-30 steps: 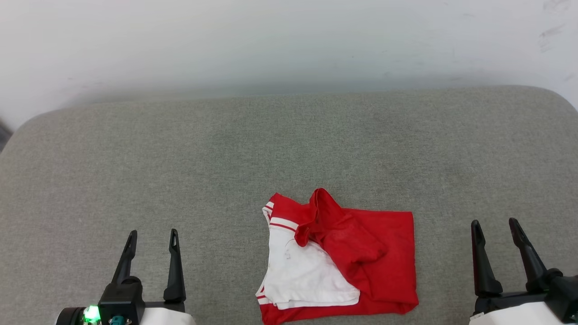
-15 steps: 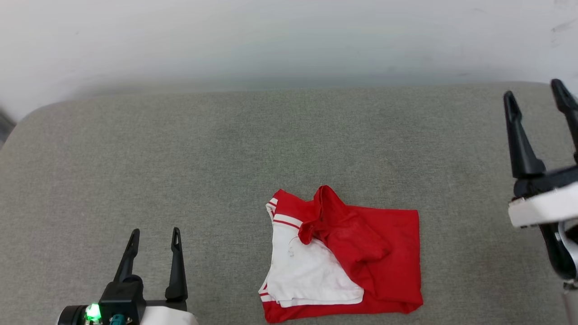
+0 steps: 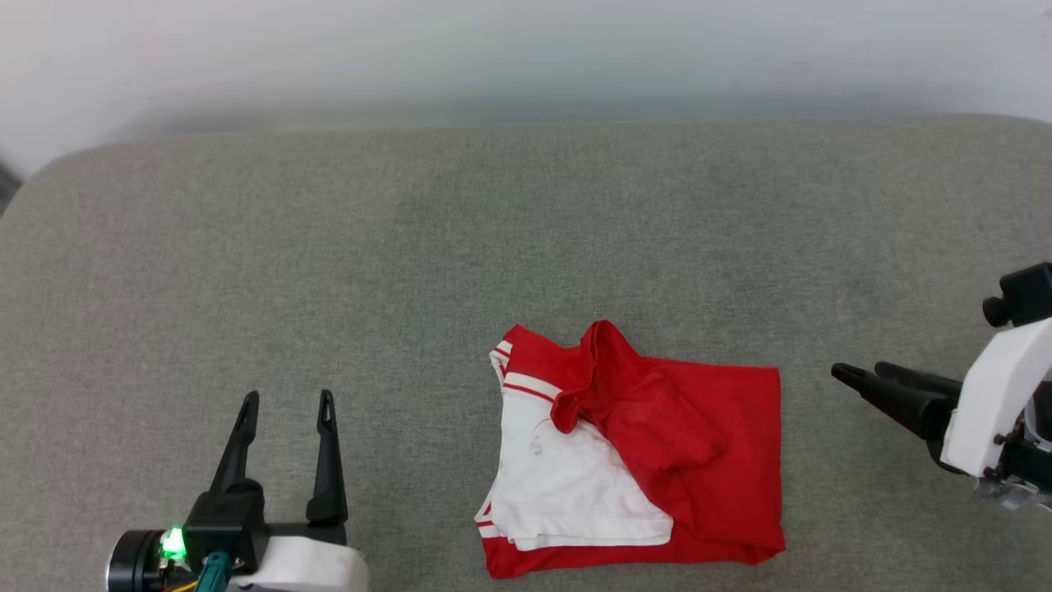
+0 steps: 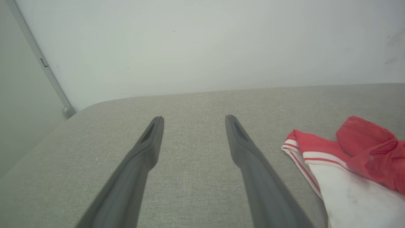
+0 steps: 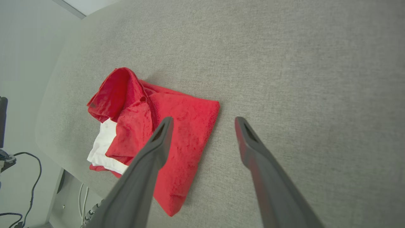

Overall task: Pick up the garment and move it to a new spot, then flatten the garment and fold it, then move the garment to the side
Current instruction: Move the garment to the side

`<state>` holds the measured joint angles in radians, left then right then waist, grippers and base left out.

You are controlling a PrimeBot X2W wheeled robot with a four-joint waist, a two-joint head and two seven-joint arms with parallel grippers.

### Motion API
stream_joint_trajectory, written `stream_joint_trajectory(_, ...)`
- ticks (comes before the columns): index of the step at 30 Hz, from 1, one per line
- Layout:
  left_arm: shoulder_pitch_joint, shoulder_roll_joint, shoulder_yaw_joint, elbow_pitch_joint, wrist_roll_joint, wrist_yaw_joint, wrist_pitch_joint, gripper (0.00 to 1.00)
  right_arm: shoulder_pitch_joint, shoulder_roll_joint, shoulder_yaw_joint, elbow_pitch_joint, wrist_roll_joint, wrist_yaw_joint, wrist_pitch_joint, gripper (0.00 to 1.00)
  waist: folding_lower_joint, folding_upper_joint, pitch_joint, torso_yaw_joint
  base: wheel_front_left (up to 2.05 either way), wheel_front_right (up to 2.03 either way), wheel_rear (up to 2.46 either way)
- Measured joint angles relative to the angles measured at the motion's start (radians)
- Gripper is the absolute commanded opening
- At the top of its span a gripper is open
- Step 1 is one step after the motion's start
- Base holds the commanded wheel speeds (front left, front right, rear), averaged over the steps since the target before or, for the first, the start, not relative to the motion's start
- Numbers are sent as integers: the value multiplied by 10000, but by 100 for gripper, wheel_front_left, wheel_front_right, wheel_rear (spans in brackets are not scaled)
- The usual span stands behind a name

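The garment [image 3: 657, 444] lies in a loosely folded bundle near the front middle of the grey padded surface [image 3: 411, 247], red with a white striped-trim panel on its left. My left gripper [image 3: 288, 399] stands open at the lower left, well apart from it, with nothing between its fingers [image 4: 148, 148]; the garment [image 4: 348, 164] lies to its right. My right gripper [image 3: 859, 372] is open too, pointing left at the garment's right edge, a short gap away. In the right wrist view the right gripper [image 5: 204, 120] hovers over that edge of the garment [image 5: 186, 126].
A white wall [image 3: 526, 57] rises behind the padded surface. Its rounded corner [image 4: 82, 110] is at the far left. Cables [image 5: 28, 158] lie on the floor past the near edge in the right wrist view. Bare padding surrounds the garment.
My right gripper has swung down from pointing up at the right edge to pointing left beside the garment. The head camera shifted slightly. The left gripper and the garment have not moved.
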<state>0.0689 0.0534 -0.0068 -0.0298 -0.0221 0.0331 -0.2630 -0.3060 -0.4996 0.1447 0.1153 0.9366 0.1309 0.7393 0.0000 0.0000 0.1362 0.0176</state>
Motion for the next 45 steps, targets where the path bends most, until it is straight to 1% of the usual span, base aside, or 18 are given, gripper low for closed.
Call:
stream_joint_trajectory(3, -205, -4, -69, 15, 2, -73, 0, 100, 139, 48, -196, 303, 863, 0, 284, 100, 0, 0, 222, 84, 0, 0, 0)
stream_joint_trajectory(8, -569, -8, -180, 44, 8, -155, 0, 100, 455, 364, -8, 874, 1590, -2, 535, 100, 0, 0, 607, 298, 0, 0, 0)
stream_joint_trajectory(16, -993, -12, -290, 63, 13, -217, 0, 100, 369, 819, 941, 1622, 1944, 10, 339, 100, 0, 0, 1234, 575, 0, 0, 0)
stream_joint_trajectory(19, -1110, -13, -326, 82, 15, -236, 0, 100, 221, 941, 1248, 1770, 2038, 13, 19, 100, 0, 0, 1414, 684, 0, 0, 0)
stream_joint_trajectory(22, -1186, -15, -339, 88, 15, -236, 0, 100, 11, 871, 1701, 1875, 1908, 29, -257, 100, 0, 0, 1546, 783, 0, 0, 0)
stream_joint_trajectory(23, -1194, -17, -349, 92, 15, -236, 0, 100, -52, 830, 1843, 1902, 1833, 44, -424, 95, 0, 0, 1574, 812, 0, 0, 0)
stream_joint_trajectory(24, -1203, -15, -345, 96, 15, -236, 0, 100, -96, 788, 1981, 1944, 1751, 77, -598, 30, 0, 0, 1593, 839, 0, 0, 0)
stream_joint_trajectory(26, -1216, -17, -349, 109, 13, -228, 0, 100, -237, 667, 2255, 2002, 1624, 86, -917, 0, 0, 0, 1594, 881, 0, 0, 0)
stream_joint_trajectory(30, -1211, -19, -353, 176, 0, -198, 0, 100, -405, 420, 2696, 2169, 1643, 19, -1457, 0, 0, 0, 1426, 922, 0, 0, 0)
stream_joint_trajectory(36, -937, -23, -353, 213, -88, -107, 0, 100, -681, -65, 3473, 1565, 1812, -2, -2134, 0, 1, 0, 887, 910, 0, 0, 0)
stream_joint_trajectory(41, -617, -23, -326, 173, -173, -44, 0, 100, -1166, -894, 4226, 541, 1636, -2, -2479, 0, 0, 0, 368, 711, 0, 0, 0)
stream_joint_trajectory(45, -433, -25, -259, 102, -217, 31, 0, 100, -1541, -1613, 4826, -468, 1448, 0, -2537, 0, 1, 0, 148, 287, 0, 0, 0)
